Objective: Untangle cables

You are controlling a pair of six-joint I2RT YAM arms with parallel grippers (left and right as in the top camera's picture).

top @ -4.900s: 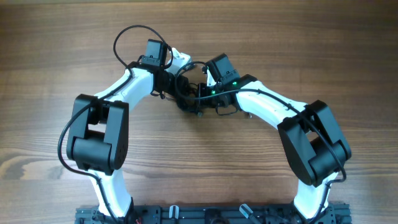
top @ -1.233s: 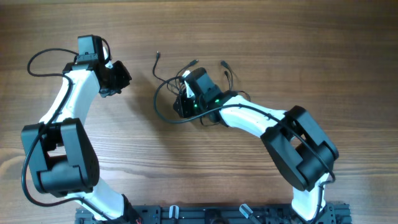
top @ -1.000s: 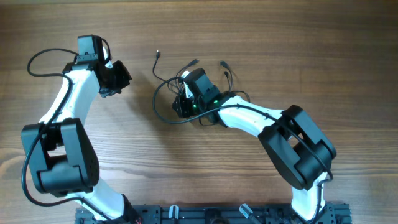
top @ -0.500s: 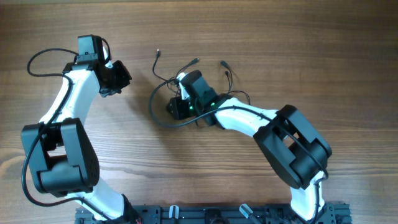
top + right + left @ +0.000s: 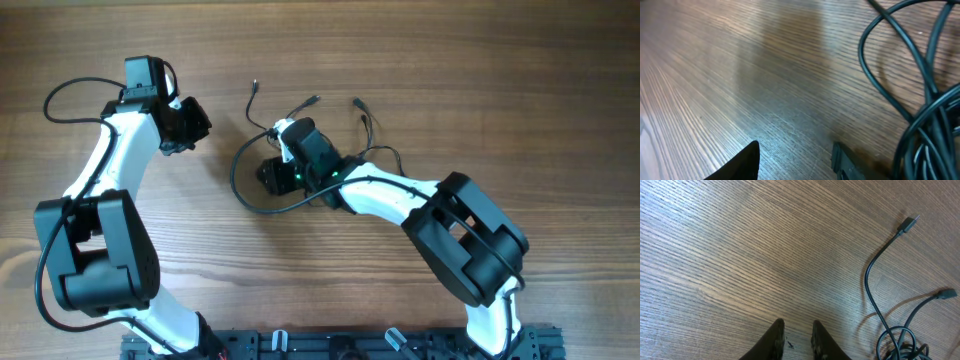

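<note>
Overhead, barely begun: cables [image 5: 865, 280] mostly knotted at the middle of the table [image 5: 520, 60], right gripper [image 5: 268, 172] spread empty beside the knot, left gripper [image 5: 796, 332] narrowly parted, empty, well apart.

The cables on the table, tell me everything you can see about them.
The cables are thin black cords, rubbery-looking, lying on the wooden table. Their middle is a tangle partly hidden under the right arm. At least three loose ends with small dark plugs fan out toward the far edge.
</note>
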